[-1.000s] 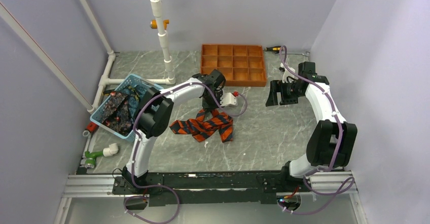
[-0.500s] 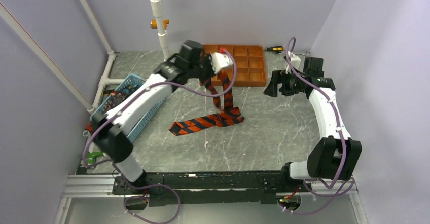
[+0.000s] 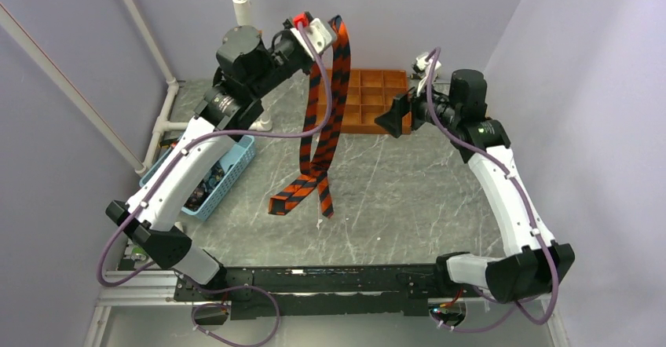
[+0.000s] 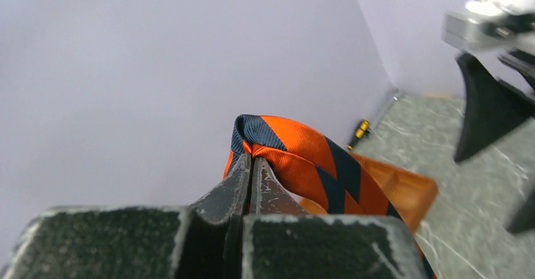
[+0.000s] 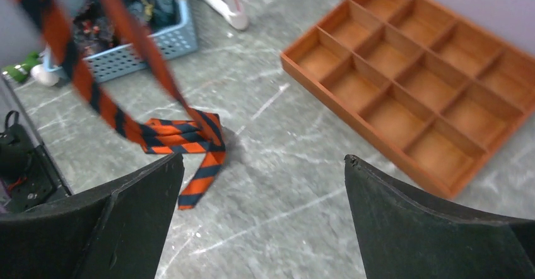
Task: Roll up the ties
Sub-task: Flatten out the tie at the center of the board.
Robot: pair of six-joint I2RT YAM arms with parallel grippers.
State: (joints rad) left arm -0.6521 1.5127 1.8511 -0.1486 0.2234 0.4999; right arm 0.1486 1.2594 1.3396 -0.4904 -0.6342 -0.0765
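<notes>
My left gripper (image 3: pixel 334 29) is raised high at the back and shut on the fold of the orange-and-black striped tie (image 3: pixel 323 119). Both halves hang down from it, and the ends rest bunched on the table. In the left wrist view the closed fingertips (image 4: pixel 252 160) pinch the tie's fold (image 4: pixel 303 159). My right gripper (image 3: pixel 393 118) stands open in the air to the right of the hanging tie, with nothing between its fingers. Its wrist view shows the tie's lower ends (image 5: pixel 189 141) lying on the marble. More dark patterned ties (image 3: pixel 206 184) lie in the blue basket (image 3: pixel 236 158).
An orange-brown gridded tray (image 3: pixel 377 100) sits at the back, behind the hanging tie. White pipes (image 3: pixel 169 115) run along the left side and a white post (image 3: pixel 238 1) stands at the back. A small screwdriver (image 4: pixel 359 130) lies by the back wall. Walls close in on both sides.
My left arm has swung up and back, lifting the striped tie from a heap on the table until most of it hangs. The right arm has risen and moved toward the tie, its jaws opening wider.
</notes>
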